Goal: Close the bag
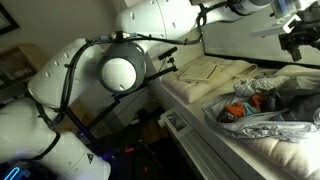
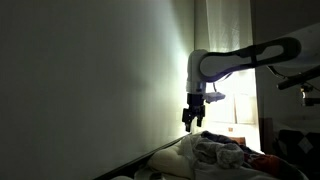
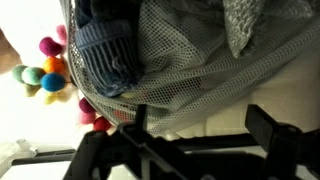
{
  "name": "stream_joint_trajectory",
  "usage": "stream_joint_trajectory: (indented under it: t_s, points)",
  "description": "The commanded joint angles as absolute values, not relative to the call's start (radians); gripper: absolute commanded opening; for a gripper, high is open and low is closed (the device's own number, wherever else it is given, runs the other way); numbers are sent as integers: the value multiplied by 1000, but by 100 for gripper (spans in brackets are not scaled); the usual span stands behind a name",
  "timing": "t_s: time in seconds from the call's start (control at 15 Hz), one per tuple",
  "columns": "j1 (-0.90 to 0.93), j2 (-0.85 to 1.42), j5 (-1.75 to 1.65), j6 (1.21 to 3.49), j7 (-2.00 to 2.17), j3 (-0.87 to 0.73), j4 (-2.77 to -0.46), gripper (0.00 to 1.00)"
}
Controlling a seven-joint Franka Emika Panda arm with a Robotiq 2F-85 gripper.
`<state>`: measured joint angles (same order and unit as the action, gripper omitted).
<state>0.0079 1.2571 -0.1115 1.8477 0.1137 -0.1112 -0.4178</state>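
Observation:
The bag is a crinkled grey translucent sack lying on the padded surface, with orange and red items showing through. In the wrist view the bag looks like grey mesh under a blue knitted item. It also shows as a pale heap in an exterior view. My gripper is open, its two dark fingers wide apart just off the bag's edge, with nothing between them. In both exterior views the gripper hangs above the bag.
A folded cream cloth lies behind the bag on the white padded surface. Coloured pom-pom balls sit beside the bag. The arm's base fills the near side. A wall stands alongside.

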Motion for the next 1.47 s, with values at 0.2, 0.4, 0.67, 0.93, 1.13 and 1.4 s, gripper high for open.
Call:
stream_joint_trajectory:
  t_s: [0.2, 0.4, 0.67, 0.93, 1.13, 1.4]
  points:
    - [2, 1257, -111, 1845, 106, -111, -429, 100]
    - [1, 1257, -111, 1845, 106, -111, -432, 100]
    - [7, 1266, -112, 1863, 119, -114, -441, 100]
    - [17, 1274, -116, 1860, 108, -115, -449, 100]
    - [20, 1280, -116, 1868, 111, -117, -449, 100]
    - [12, 1287, -108, 1905, 116, -112, -447, 100]
